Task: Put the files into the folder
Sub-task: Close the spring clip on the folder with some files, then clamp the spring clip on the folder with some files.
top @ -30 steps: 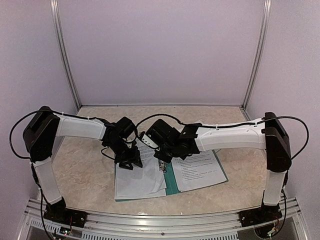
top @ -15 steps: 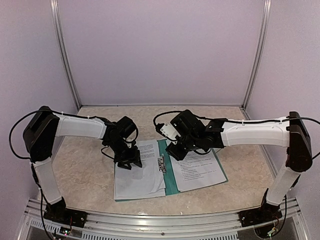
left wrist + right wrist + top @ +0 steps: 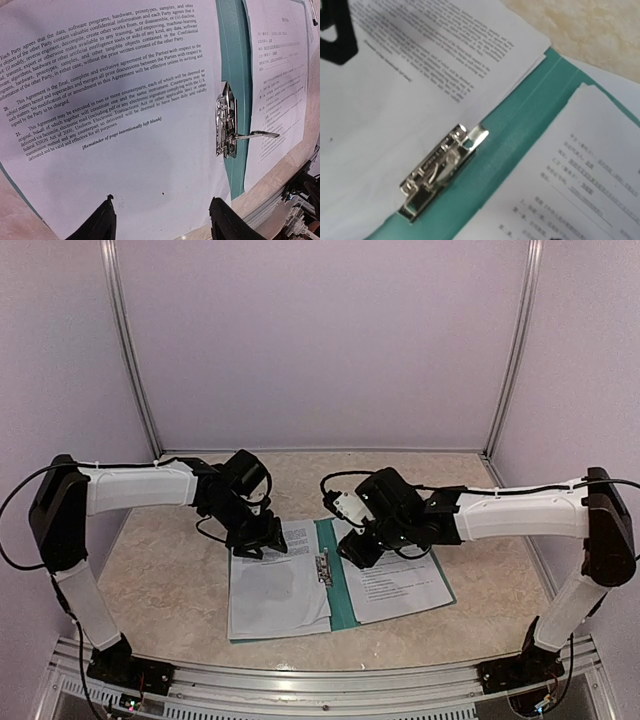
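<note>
My left pincer (image 3: pixel 162 221) is spread wide, nothing btwn its black fingertips (image 3: pixel 102 224). It hangs over the far-left corner of the white printed paper sheets (image 3: pixel 278 592). My right pincer (image 3: pixel 358 552) sits over the far end of the right-hand sheet. It's partly open, though the top view gives only a dark lump.

Below both is the dark teal two-leaf folder (image 3: pixel 340 605), open & flat on the beige marbled table (image 3: pixel 170 570), approx. mid-width, toward the front edge. Its long axis runs far-to-near, w/ the spine's near end leaning a bit to my right. One sheet covers the left leaf, long side parallel to the spine, text block at the far end, blank at the near end. Another lies on the right leaf, heading at the far end, tilted the same way.

The small silver metal clip (image 3: pixel 440 172) sits just left of the spine at the left sheet's inner edge, long axis along the spine, thin lever sticking out toward the right leaf.
</note>
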